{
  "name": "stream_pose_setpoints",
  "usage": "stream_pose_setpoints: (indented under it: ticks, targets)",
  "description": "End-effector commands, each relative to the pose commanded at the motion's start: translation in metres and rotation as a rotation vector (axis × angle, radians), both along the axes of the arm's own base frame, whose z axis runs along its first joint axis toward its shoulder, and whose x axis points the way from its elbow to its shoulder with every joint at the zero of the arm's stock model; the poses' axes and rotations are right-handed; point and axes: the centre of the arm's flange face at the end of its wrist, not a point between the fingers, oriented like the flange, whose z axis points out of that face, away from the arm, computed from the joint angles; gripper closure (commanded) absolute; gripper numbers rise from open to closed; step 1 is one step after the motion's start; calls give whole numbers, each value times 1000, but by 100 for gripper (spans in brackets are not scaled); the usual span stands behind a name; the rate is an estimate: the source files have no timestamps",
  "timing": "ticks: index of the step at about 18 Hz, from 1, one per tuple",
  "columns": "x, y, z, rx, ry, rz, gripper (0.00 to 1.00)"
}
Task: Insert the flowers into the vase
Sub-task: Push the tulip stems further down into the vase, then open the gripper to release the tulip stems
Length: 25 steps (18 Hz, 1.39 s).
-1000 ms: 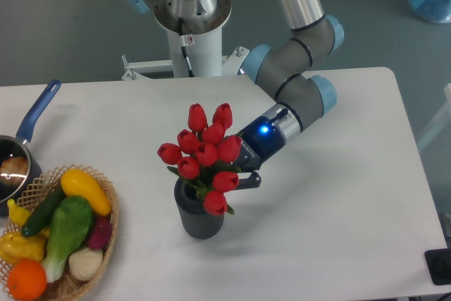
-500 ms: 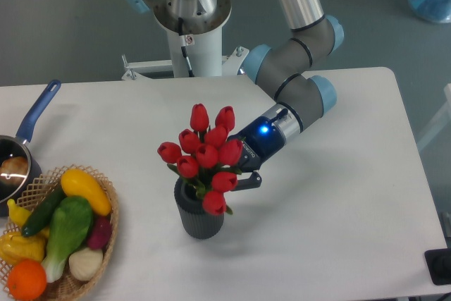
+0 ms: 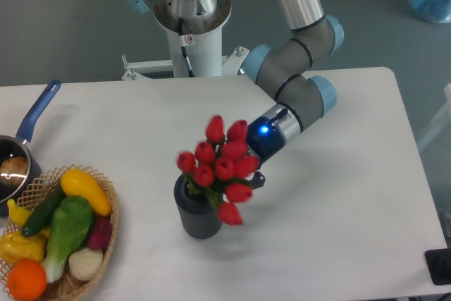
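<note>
Red tulips [image 3: 224,167] look light and bendy, stems down in the ribbed vase [image 3: 199,215]. Best held low on the stems. Gripper [image 3: 248,176] at 3 o'clock; jaws hidden, cannot tell.

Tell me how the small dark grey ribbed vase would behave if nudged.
The dark grey ribbed vase looks small and upright, so probably light and tippable. The red tulip bunch spreads wider than its mouth, likely making it top-heavy. Ribs may aid grip.

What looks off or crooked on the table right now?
The flowers sit askew in the vase, leaning right toward the gripper and blurred, with one bloom drooping over the rim. Nothing looks spilled or broken.
</note>
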Motion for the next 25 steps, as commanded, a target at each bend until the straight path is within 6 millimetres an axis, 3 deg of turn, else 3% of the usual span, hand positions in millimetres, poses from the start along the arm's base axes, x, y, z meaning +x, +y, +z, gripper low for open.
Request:
stream_pose_setpoints:
  ticks: [6, 13, 14, 25]
  targets:
    - [1, 0, 0, 0, 3, 0, 39]
    - [0, -2, 0, -4, 5, 3, 12]
    - [-1, -2, 1, -4, 7, 5, 3]
    - [-5, -8, 1, -8, 2, 17, 0]
